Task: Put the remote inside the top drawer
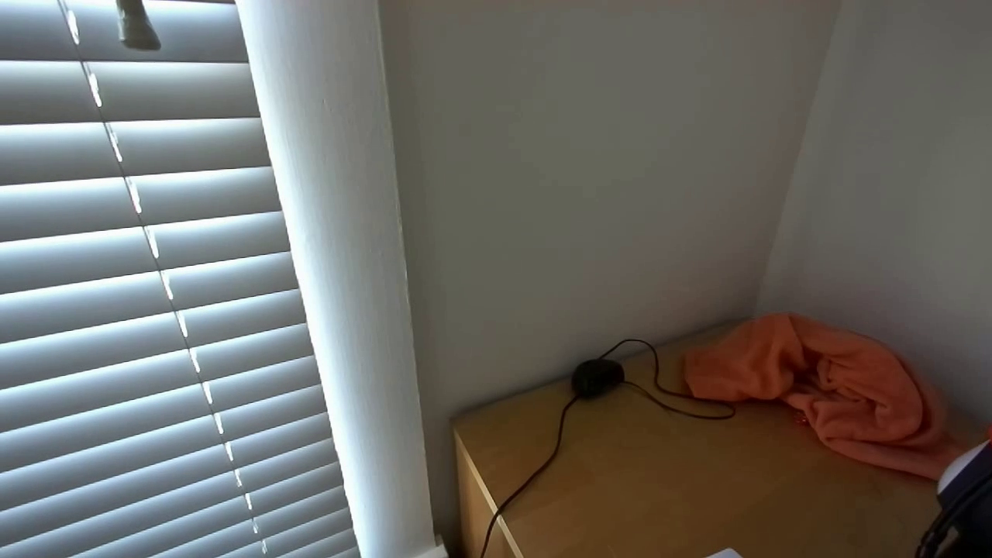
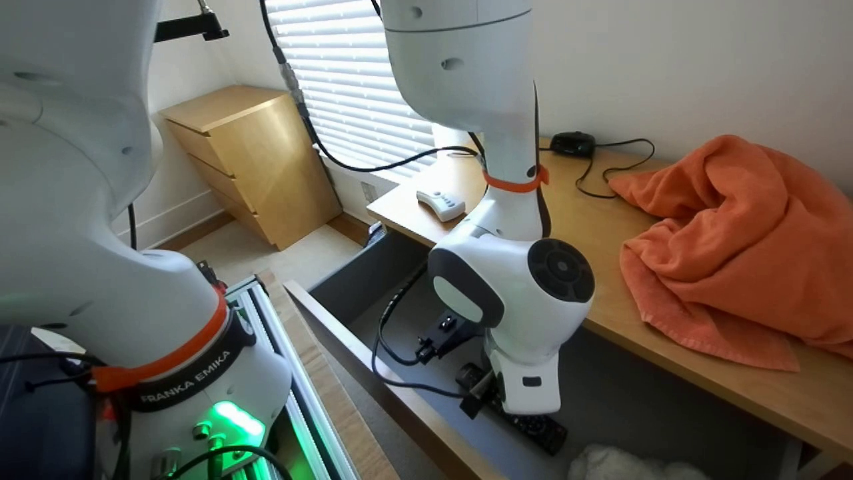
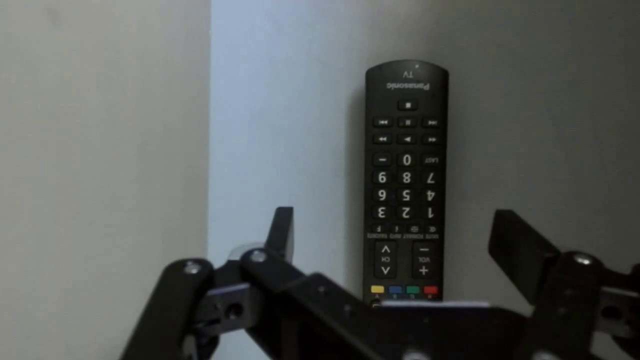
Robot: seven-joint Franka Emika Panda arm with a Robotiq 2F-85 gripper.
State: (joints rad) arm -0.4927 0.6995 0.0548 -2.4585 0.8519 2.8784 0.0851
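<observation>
Gripper (image 3: 393, 222) w/ fingers (image 3: 520, 250) wide apart, left & right of blk remote (image 3: 406, 165) in wrist view; remote flat in open top drawer (image 2: 640, 400). Beyond, on dresser top (image 2: 586, 220): orange cloth (image 2: 753, 247) right, wht handset (image 2: 441, 204) left; far by wall (image 2: 666, 80), blk corded unit (image 2: 573, 144).

Remote (image 3: 406, 160) in the drawer (image 2: 620, 393) beneath the tool (image 3: 394, 234), cloth (image 2: 753, 247) and corded box (image 2: 572, 144) on the dresser top (image 2: 586, 217)
</observation>
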